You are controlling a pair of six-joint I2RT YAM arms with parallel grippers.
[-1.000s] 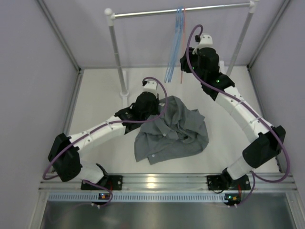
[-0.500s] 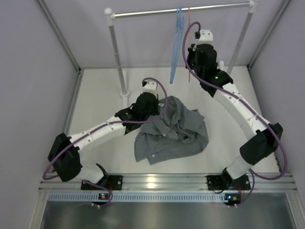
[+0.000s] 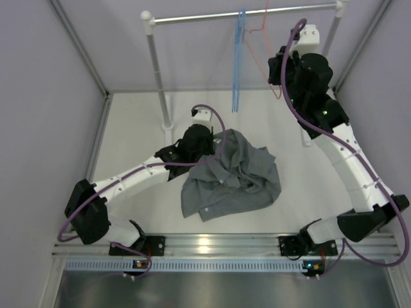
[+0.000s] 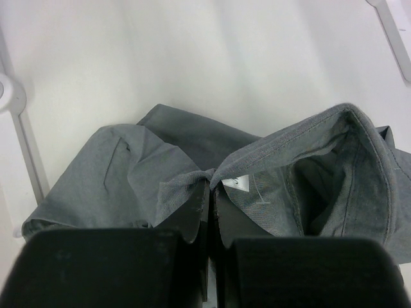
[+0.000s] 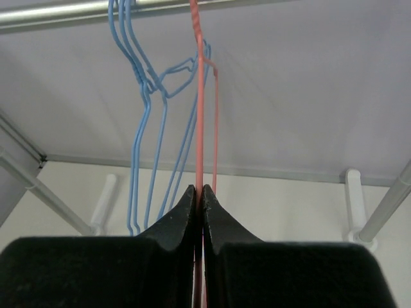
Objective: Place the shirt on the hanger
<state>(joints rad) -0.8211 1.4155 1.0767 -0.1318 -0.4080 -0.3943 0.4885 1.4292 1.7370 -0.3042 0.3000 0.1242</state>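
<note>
Left gripper (image 4: 210,192): we see its fingers pressed together on a fold of the grey shirt (image 3: 231,176) at the collar, just beside the white neck label (image 4: 239,182).
Shirt: it lies crumpled on the white table (image 3: 131,138), in front of the rack.
Right gripper (image 5: 200,194): it is raised near the rail (image 3: 192,17), fingers closed on the wire of the pink hanger (image 5: 198,96).
Pink hanger: we see its top reaching up to the rail.
Blue hangers (image 3: 237,58): they hang from the same rail, just left of the pink one.
</note>
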